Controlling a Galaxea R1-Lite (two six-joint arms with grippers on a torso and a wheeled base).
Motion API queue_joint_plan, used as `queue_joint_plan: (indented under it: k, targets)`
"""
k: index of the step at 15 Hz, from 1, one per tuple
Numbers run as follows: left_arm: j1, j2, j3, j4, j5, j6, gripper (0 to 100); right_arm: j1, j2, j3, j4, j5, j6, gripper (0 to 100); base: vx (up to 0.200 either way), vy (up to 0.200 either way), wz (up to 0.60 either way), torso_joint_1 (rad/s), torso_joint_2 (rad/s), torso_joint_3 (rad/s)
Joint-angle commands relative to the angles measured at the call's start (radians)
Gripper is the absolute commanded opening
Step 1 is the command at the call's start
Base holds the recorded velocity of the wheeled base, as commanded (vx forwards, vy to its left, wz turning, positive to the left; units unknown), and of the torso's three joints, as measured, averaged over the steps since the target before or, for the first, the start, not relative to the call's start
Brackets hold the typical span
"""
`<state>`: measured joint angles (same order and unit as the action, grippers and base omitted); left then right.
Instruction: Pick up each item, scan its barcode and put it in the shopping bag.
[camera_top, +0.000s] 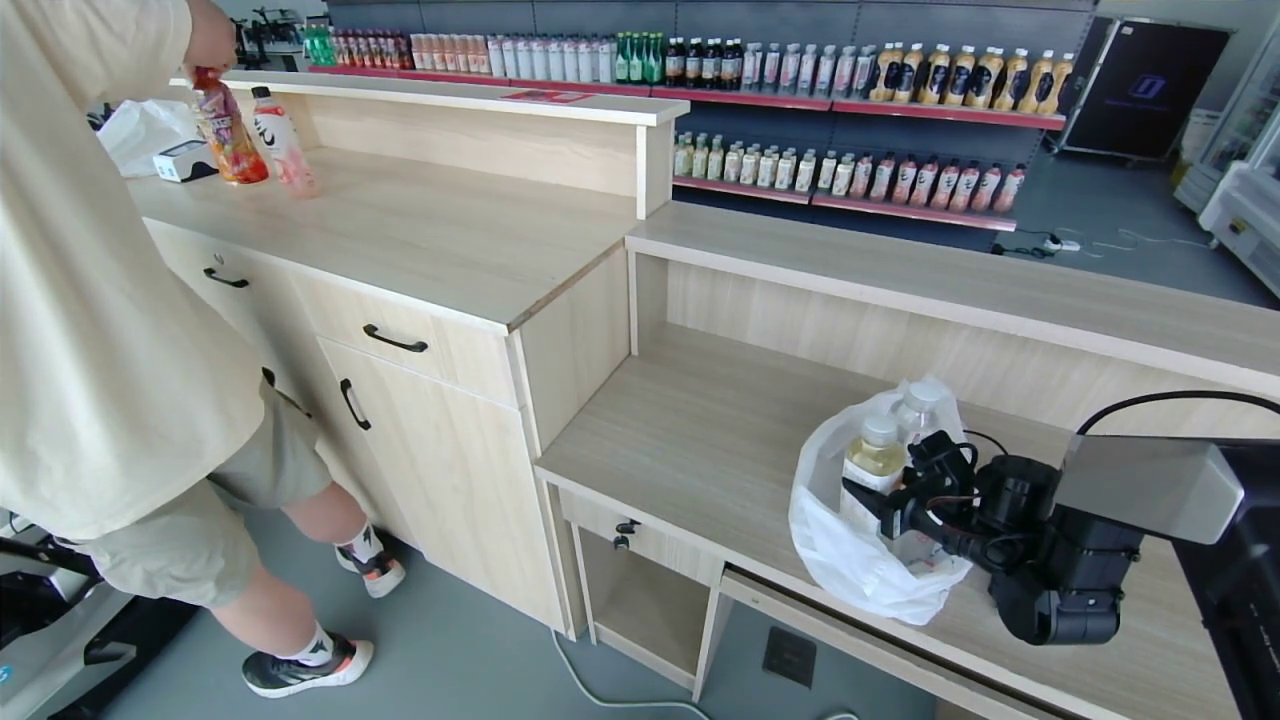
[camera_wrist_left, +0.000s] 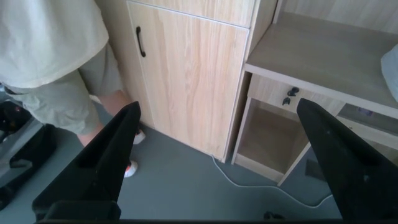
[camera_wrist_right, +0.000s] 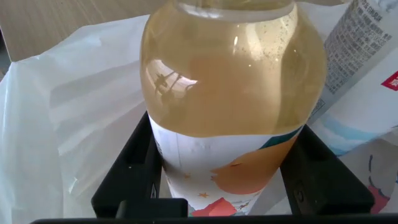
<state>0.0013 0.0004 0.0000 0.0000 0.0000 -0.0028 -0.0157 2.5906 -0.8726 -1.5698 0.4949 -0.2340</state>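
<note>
My right gripper (camera_top: 893, 497) is shut on a bottle of pale yellow drink (camera_top: 875, 452), held upright inside the white shopping bag (camera_top: 845, 545) on the low desk (camera_top: 700, 430). From the right wrist, the bottle (camera_wrist_right: 230, 81) sits between the two black fingers (camera_wrist_right: 134, 168). A second, clear bottle (camera_top: 921, 403) stands in the bag behind it. My left gripper (camera_wrist_left: 217, 162) hangs open above the grey floor beside the cabinet. On the high counter (camera_top: 430, 230), a person's hand holds a red-orange bottle (camera_top: 228, 128) next to a pink bottle (camera_top: 283, 140).
A small white device (camera_top: 183, 160) and another white bag (camera_top: 140, 130) lie at the counter's far end. The person stands close at the left in front of the cabinet doors (camera_top: 400, 420). Shelves of drinks (camera_top: 850, 120) line the back wall.
</note>
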Motion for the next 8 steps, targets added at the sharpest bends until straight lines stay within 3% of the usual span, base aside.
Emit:
queue_joint_plan:
  k: [1,8]
  targets:
    - [0.000,0.000,0.000,0.000,0.000,0.000,100,0.002,0.014,0.000,-0.001,0.001,-0.001,0,0.000,0.000,0.00,0.000,0.00,0.000]
    - [0.000,0.000,0.000,0.000,0.000,0.000,100,0.002,0.031,0.010,-0.001,0.005,-0.004,0,0.000,0.000,0.00,0.000,0.00,0.000]
